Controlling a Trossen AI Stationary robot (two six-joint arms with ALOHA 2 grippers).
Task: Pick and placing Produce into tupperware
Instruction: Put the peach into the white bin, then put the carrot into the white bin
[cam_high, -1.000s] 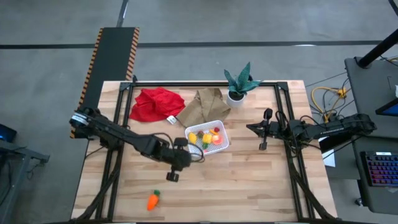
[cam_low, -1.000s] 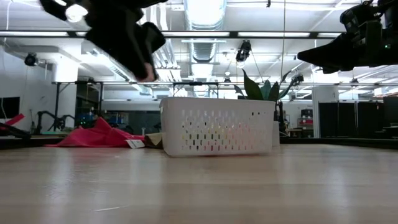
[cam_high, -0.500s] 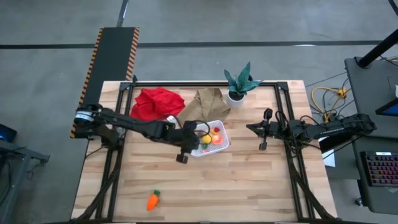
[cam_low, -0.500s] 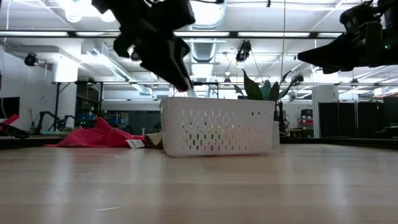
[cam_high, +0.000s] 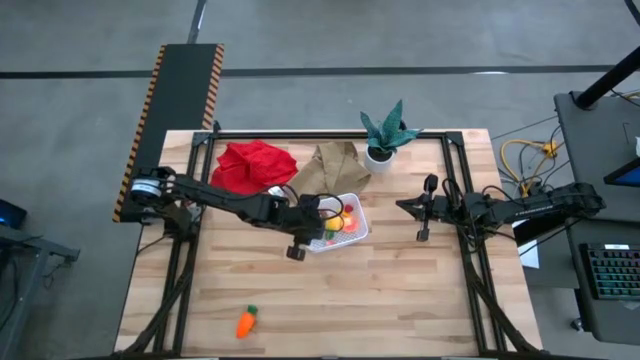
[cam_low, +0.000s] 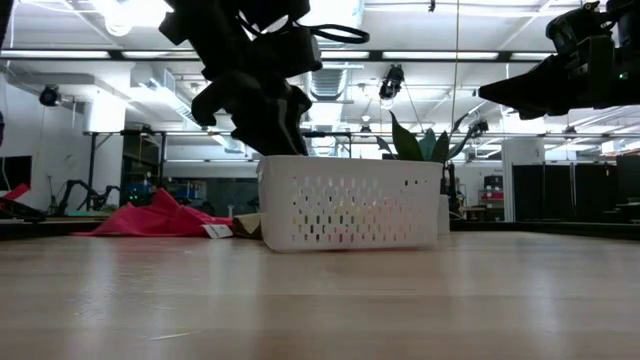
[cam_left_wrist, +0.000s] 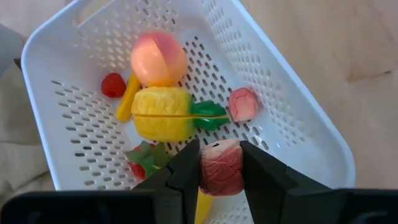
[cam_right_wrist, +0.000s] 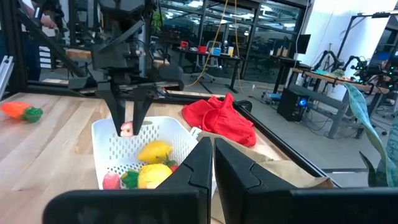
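Small pinkish-red toy fruit (cam_left_wrist: 221, 167), ridged and stubby, pinched between the left gripper (cam_left_wrist: 219, 169) fingers right over the white perforated basket (cam_left_wrist: 298, 118).

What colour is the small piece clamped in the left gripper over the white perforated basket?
Pinkish red, with paler streaks: the small ridged piece in the left gripper. The left wrist view shows it best.

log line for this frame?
left pincer: shut on pink fruit, over basket | right pincer: shut, idle | carrot: on table

No text, label, brand, number or sign can be read in any view.
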